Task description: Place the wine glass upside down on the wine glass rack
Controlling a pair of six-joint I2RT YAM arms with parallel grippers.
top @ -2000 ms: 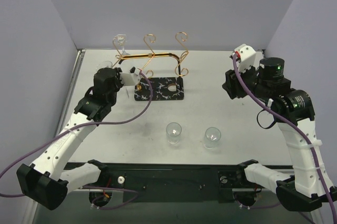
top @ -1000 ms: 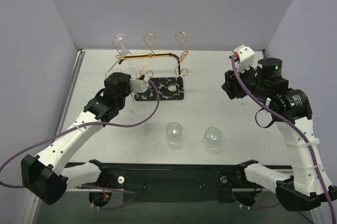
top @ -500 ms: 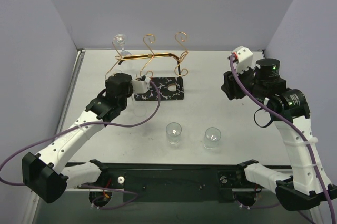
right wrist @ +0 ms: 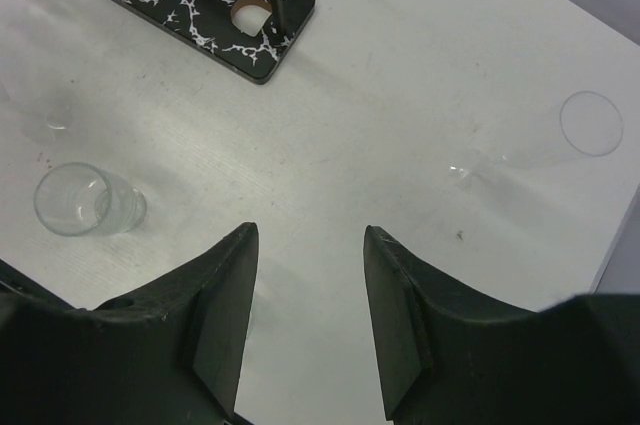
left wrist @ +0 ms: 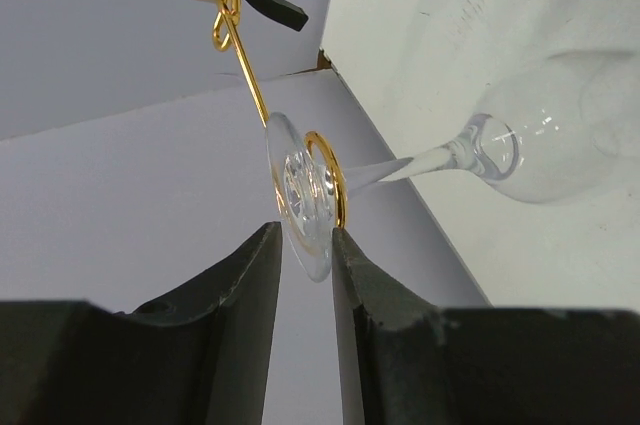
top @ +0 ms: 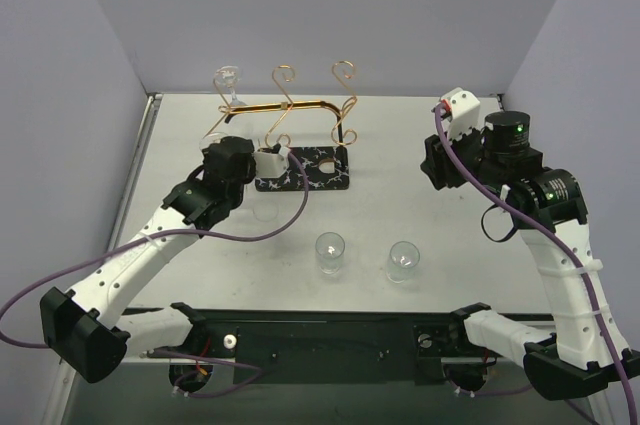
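Your left gripper [left wrist: 305, 245] is sitting with fingers slightly apart, gripping nothing. Just ahead, the wine glass [left wrist: 400, 170] is hanging foot-up in the rack [left wrist: 235, 30] loop. Right gripper [right wrist: 305, 290] is idling open.

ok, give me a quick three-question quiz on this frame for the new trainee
1. True or false: the right gripper is holding a glass.
2. In the left wrist view, the foot of the wine glass above the left gripper sits: A) in a gold loop of the wine glass rack; B) on the rack's black base; C) flat on the table.
3. Fill in: from above, ___ clear glasses stand on the table between the rack and the arm bases.

Key: 1 false, it is open over bare table; 2 A; 3 two.
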